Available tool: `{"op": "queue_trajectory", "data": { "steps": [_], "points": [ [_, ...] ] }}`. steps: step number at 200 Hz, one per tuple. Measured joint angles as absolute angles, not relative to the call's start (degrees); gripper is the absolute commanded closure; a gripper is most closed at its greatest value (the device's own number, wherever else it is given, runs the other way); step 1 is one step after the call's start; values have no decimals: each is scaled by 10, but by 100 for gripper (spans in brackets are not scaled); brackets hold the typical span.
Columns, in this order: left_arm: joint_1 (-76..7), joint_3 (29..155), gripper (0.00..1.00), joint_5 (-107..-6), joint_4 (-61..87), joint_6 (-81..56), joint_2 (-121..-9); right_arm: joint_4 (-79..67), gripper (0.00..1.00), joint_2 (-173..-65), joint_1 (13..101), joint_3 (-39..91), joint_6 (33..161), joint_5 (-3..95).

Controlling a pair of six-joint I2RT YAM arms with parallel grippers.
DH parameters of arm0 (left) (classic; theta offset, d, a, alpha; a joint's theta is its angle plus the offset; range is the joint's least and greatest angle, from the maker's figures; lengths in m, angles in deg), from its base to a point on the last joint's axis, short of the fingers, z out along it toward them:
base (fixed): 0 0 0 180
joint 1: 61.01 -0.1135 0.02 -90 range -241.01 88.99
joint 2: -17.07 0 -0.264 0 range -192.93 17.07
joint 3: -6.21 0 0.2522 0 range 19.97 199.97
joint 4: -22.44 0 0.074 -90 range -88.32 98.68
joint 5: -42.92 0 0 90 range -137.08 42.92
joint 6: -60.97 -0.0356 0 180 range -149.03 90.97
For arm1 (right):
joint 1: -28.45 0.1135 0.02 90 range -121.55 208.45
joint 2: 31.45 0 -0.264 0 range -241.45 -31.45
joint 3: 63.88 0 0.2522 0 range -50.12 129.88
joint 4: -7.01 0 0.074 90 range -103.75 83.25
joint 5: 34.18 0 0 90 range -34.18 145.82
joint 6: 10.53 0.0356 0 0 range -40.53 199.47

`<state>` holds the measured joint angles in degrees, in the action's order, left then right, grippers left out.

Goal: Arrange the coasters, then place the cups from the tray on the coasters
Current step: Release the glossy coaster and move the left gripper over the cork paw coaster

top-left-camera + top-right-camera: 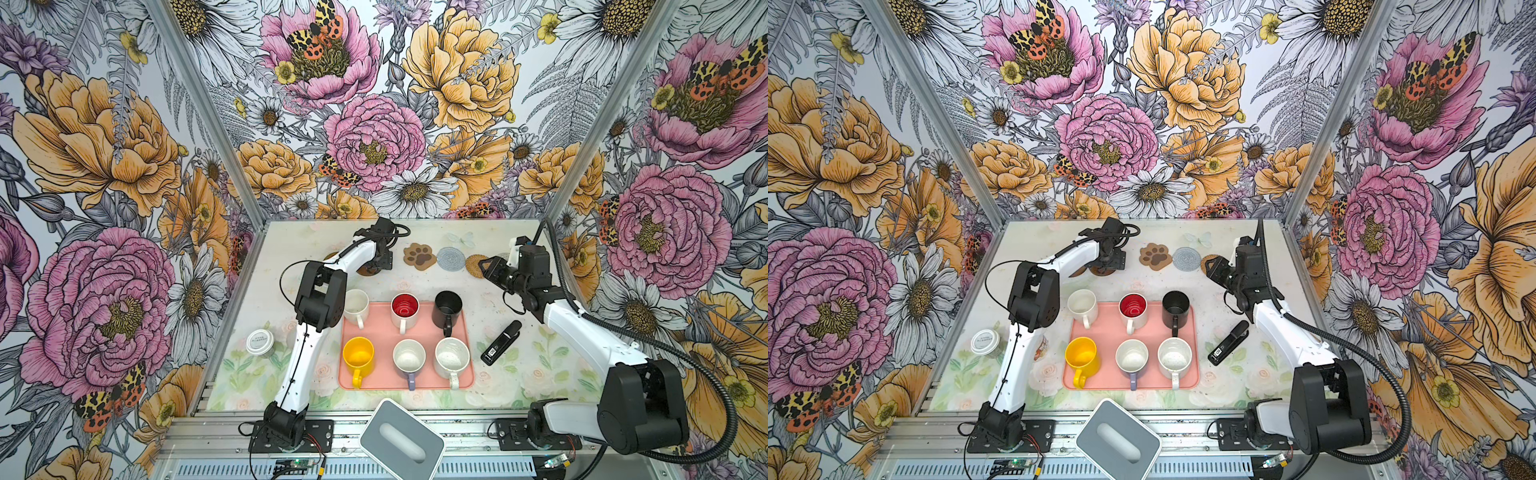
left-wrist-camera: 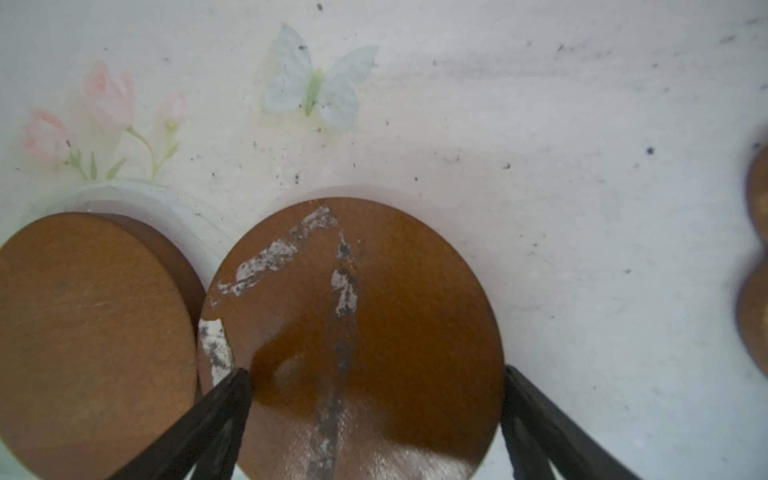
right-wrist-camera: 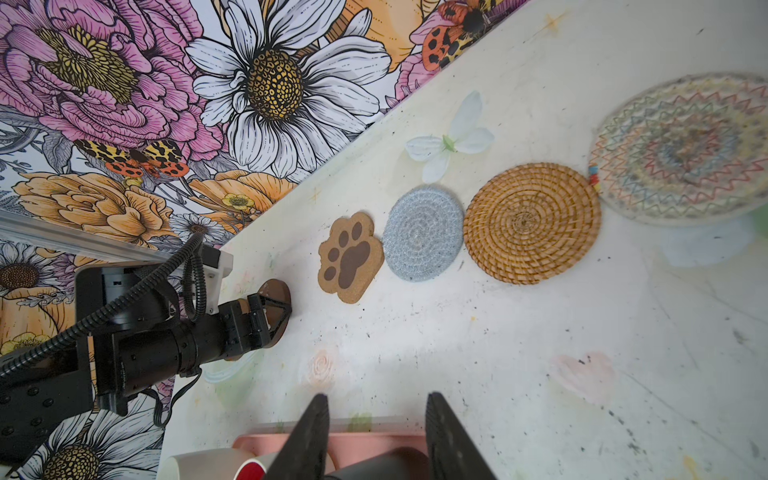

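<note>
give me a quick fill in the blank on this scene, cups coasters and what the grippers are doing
1. The number of cups standing on the tray is ____.
2. The left gripper has its fingers either side of a ____ round coaster.
3. Between the paw-print coaster and the rattan coaster lies the ____ woven coaster.
4. The right gripper is open and holds ____.

Missing words: six; brown; grey-blue; nothing

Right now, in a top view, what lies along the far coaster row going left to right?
Left end effector over a brown disc coaster → paw-print coaster → grey-blue woven coaster → tan rattan coaster, partly hidden by the right end effector.
</note>
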<state>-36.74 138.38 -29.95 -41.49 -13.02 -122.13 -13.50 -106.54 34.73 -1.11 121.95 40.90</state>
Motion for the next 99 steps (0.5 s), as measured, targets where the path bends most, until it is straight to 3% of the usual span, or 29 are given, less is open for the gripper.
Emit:
{"op": "queue_trajectory", "data": {
  "steps": [73,84,99],
  "points": [
    [-334,1406,6,-291,-442,-142,-1192,-133,59,-1065,347,-11,1220,409],
    [-322,1430,12,-291,-443,-142,-1191,-132,59,-1065,347,-11,1221,409],
    [-305,1469,28,-291,-444,-146,-1192,-128,60,-1065,347,-12,1221,407]
  ]
}}
